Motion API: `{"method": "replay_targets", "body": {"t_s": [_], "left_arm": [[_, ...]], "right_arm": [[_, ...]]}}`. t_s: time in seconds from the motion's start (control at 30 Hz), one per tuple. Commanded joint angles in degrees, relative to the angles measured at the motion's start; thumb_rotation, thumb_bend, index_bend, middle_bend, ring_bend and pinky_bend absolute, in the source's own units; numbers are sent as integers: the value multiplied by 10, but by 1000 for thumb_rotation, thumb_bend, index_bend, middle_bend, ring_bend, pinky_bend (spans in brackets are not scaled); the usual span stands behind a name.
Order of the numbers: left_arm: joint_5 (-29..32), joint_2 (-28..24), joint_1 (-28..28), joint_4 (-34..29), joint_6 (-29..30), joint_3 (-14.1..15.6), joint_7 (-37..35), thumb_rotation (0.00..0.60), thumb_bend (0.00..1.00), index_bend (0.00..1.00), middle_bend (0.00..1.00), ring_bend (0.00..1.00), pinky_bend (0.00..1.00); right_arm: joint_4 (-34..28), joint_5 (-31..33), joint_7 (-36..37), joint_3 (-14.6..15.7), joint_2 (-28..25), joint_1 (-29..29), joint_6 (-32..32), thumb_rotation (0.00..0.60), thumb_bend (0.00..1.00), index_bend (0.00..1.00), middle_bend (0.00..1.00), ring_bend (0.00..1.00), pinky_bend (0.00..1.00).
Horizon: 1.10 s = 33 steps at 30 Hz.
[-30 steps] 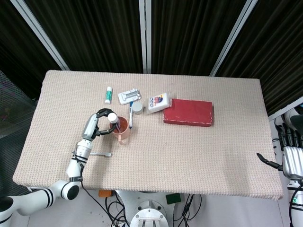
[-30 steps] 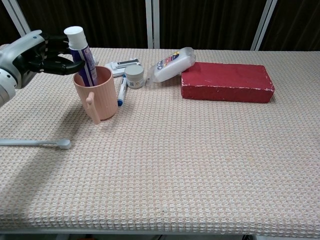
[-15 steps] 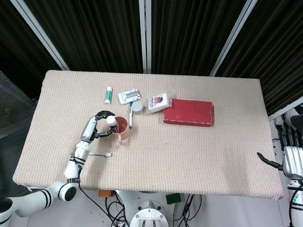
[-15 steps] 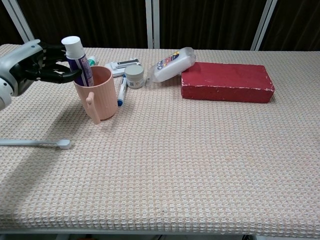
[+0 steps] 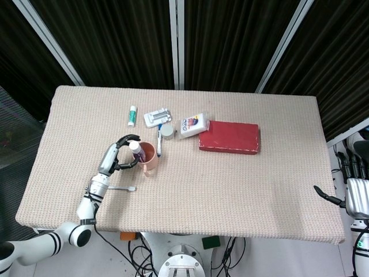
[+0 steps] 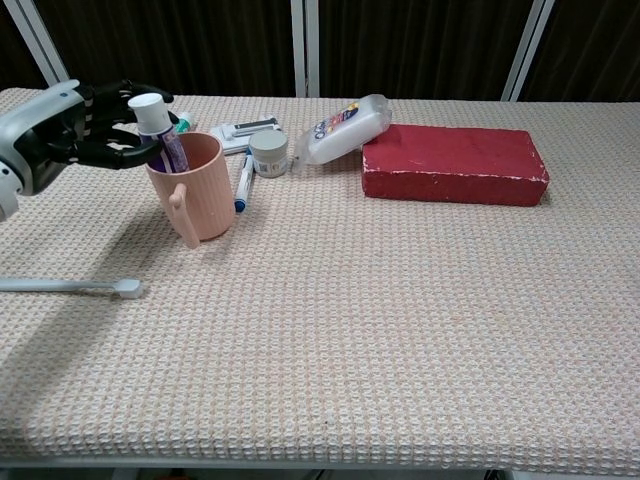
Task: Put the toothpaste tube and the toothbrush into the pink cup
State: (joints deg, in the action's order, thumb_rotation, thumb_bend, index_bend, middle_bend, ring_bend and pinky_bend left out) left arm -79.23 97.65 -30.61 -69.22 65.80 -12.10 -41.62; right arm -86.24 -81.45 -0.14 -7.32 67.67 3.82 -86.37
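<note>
The tube stands cap up inside the cup, leaning toward the rim at about 10 o'clock, and has been let go by the left hand. A tip-over is the main risk: the cup is light and stands free on the tabletop, so if the fingers are dragged sideways on withdrawal, or catch the rim, it could be pulled over and the tube spilled. A snagged cap could also lift the tube back out. The toothbrush lies flat on the tabletop at about 7 o'clock from the cup, apart from it; being thin and low, it may be hard to pick up, and a careless sweep of the forearm could knock it off the near edge.

The left arm is seen reaching in from the near left, forearm low, hand held level with the cup's rim at its 9 o'clock side, fingers open around the tube's neck. The right hand hangs beyond the tabletop's right edge at about 4 o'clock, fingers apart and holding nothing.
</note>
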Motion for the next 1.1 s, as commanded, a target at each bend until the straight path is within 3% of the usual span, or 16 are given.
{"method": "replay_targets", "body": {"t_s": [0.03, 0.17, 0.3, 0.37, 0.43, 0.53, 0.63, 0.83, 1.1], "left_arm": [[-3, -6, 7, -5, 19, -5, 2, 600, 284, 221, 235, 148, 279], [4, -10, 23, 14, 71, -23, 42, 600, 252, 216, 118, 120, 281], [9, -44, 46, 25, 102, -31, 55, 600, 244, 217, 109, 119, 282], [2, -82, 58, 9, 85, -10, 60, 600, 244, 223, 136, 120, 286], [-17, -130, 70, -13, 61, 28, 87, 600, 248, 228, 148, 120, 290], [-75, -182, 78, -38, 40, 96, 159, 600, 259, 252, 149, 120, 294], [-108, -208, 87, -72, 29, 141, 242, 600, 262, 327, 149, 119, 298], [-99, -195, 96, -142, -4, 170, 356, 600, 263, 330, 149, 119, 281], [-80, -158, 88, -138, -42, 171, 399, 600, 264, 360, 152, 119, 281]], "right_arm": [[0, -1, 1, -1, -1, 0, -2, 399, 292, 0, 0, 0, 0], [-3, -2, 4, -3, -4, -2, -8, 397, 291, 0, 0, 0, 0], [-3, -5, 13, -2, -10, -4, -10, 400, 300, 0, 0, 0, 0], [-3, -6, 19, -1, -13, -5, -8, 398, 314, 0, 0, 0, 0], [-2, -9, 24, -1, -15, -5, -11, 399, 319, 0, 0, 0, 0], [-3, -11, 26, -3, -15, -7, -18, 398, 319, 0, 0, 0, 0], [-7, -12, 26, -4, -16, -9, -23, 398, 318, 0, 0, 0, 0], [-13, -19, 18, 1, -20, -12, -28, 399, 319, 0, 0, 0, 0], [-20, -23, 16, 6, -24, -17, -32, 400, 319, 0, 0, 0, 0]]}}
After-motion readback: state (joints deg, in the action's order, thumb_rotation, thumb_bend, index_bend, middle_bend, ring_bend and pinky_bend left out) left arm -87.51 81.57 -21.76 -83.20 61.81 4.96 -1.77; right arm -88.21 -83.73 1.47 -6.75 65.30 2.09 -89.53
